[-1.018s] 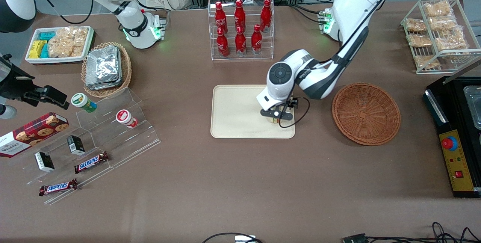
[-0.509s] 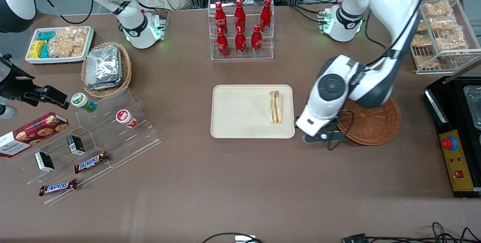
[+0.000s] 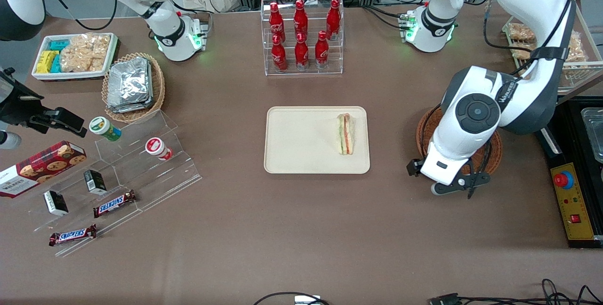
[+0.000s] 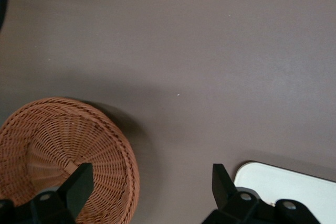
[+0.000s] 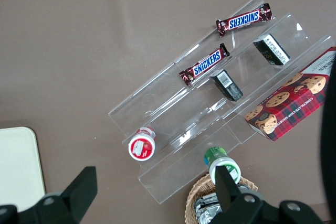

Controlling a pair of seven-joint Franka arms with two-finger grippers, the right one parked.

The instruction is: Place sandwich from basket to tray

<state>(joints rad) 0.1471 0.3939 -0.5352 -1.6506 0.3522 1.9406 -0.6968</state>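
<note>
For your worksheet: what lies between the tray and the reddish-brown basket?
Only bare brown tablecloth separates the tray from the basket, seen in both the front and left wrist views.

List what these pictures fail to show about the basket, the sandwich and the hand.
- Basket: in the front view the working arm covers most of it; the left wrist view cuts its rim off at the edge.
- Sandwich: lies on the tray; only the front view shows it, too small to identify the filling.
- Hand: open and empty over bare table near the basket; the front view hides its fingertips under the wrist.

"SNICKERS" on two chocolate bars (image 5: 205, 67); "WALKERS" on the biscuit box (image 3: 41, 167)
</note>
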